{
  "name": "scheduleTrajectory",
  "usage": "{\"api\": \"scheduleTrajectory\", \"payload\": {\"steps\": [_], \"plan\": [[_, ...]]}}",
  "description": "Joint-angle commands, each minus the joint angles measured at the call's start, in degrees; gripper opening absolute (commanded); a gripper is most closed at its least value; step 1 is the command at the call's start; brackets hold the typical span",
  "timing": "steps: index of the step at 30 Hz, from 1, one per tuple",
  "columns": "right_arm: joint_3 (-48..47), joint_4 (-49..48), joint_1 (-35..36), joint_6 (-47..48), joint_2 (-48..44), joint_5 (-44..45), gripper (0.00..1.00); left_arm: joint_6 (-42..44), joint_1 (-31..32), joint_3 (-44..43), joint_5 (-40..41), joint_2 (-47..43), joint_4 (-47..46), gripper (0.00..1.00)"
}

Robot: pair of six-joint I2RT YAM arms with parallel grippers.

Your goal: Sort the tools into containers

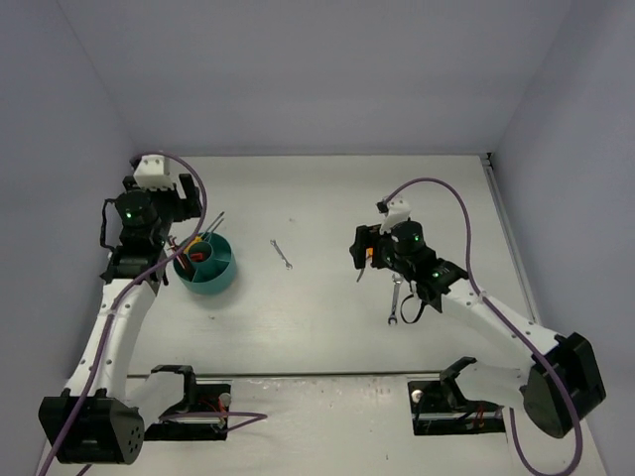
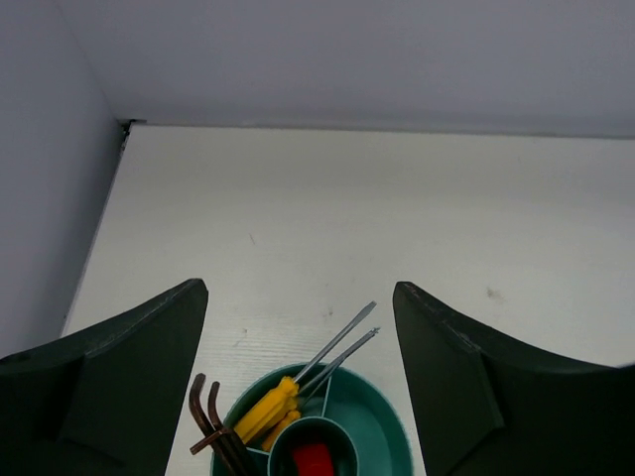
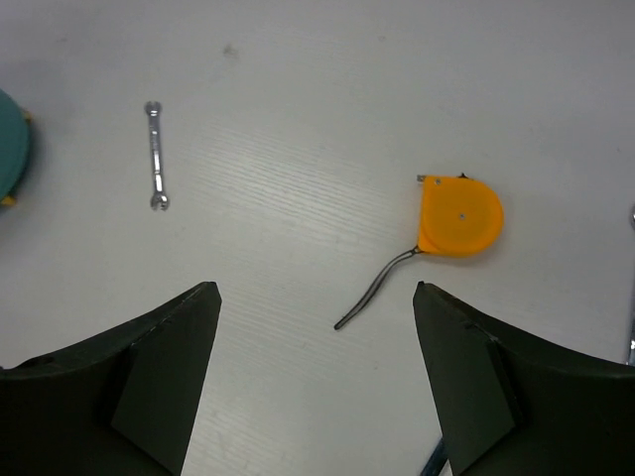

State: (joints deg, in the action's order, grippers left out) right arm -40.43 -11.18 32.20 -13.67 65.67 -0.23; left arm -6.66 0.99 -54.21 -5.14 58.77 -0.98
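Here, left gripper point(image 2: 300, 288) apart over teal bowl point(image 2: 385, 402); right gripper point(image 3: 316, 288) apart (orange-headed tool point(image 3: 459, 216) below).

No text, label, brand, number or sign can be read in any view; the flat orange disc-shaped tool with a thin dark tail point(image 3: 459, 216) shows a plain face; the round teal plastic bowl point(image 1: 210, 283) shows plain walls.

We take this for a robotics lab test cell. A bare white worktop point(image 1: 327, 327) is boxed in by plain pale walls point(image 1: 298, 69) at the left, top and right of the overhead frame. The left arm point(image 1: 114, 327) and right arm point(image 1: 496, 327) are bolted along its lower edge, and purple cables point(image 1: 437, 180) loop off them.
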Motion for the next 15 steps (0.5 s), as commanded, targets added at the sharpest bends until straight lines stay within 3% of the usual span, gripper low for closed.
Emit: {"api": "scheduleTrajectory", "payload": {"steps": [1, 9, 15], "plan": [[-3.99, -0.43, -2.82, -3.28, 7.66, 3.21, 0.76, -4.86, -0.29, -7.53, -3.03, -2.71, 15.59, 0.73], [-8.44, 0.45, -7.88, -4.25, 17.17, 1.68, 0.86, -9.04, -0.25, 1.47, -9.91, -9.93, 10.7, 0.73], [-12.24, 0.39, -10.86, -3.65, 24.67, 1.08, 0.88, -8.35, 2.28, 0.67, -7.92, -10.72, 13.2, 0.73]]}}
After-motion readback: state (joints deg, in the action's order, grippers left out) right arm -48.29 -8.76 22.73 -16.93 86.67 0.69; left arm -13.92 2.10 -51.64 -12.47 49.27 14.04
